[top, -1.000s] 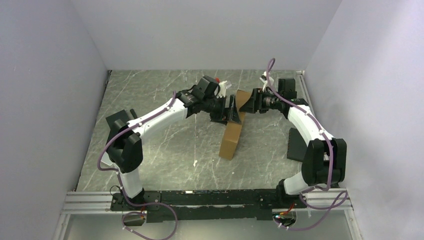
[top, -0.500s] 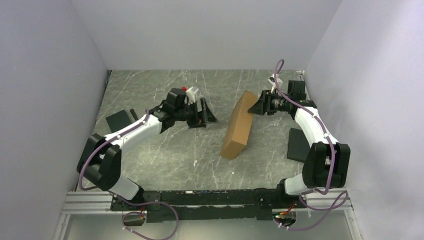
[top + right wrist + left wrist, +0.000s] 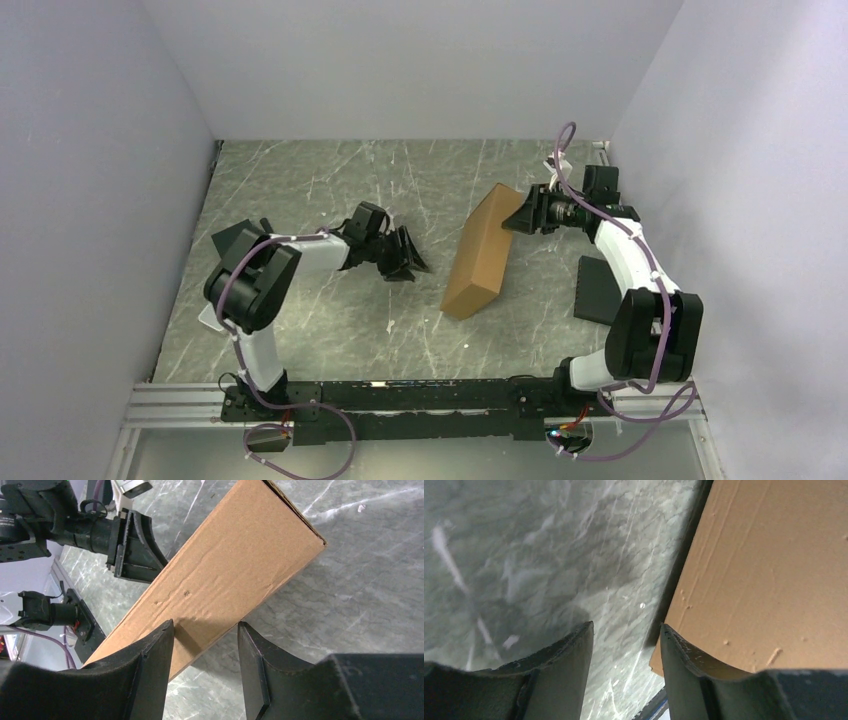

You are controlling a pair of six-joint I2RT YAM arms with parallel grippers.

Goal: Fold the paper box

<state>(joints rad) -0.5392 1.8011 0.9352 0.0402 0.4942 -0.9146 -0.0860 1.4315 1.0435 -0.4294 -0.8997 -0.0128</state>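
Pulled back from the paper box (image 3: 483,252), the left gripper (image 3: 408,258) is closing, with bare table (image 3: 330,300) between. One box edge is seen inside the right gripper (image 3: 515,215); a hold cannot be told. The box's long side is pointed away from that gripper.

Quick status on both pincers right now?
Left pincer: closing, holding nothing.
Right pincer: open, close to the paper box, not gripping it.

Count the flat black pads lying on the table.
2. The right pad lies at the far right, partly covered by the right arm; the left pad lies at the left, partly covered by the left arm. The paper box could hide another.
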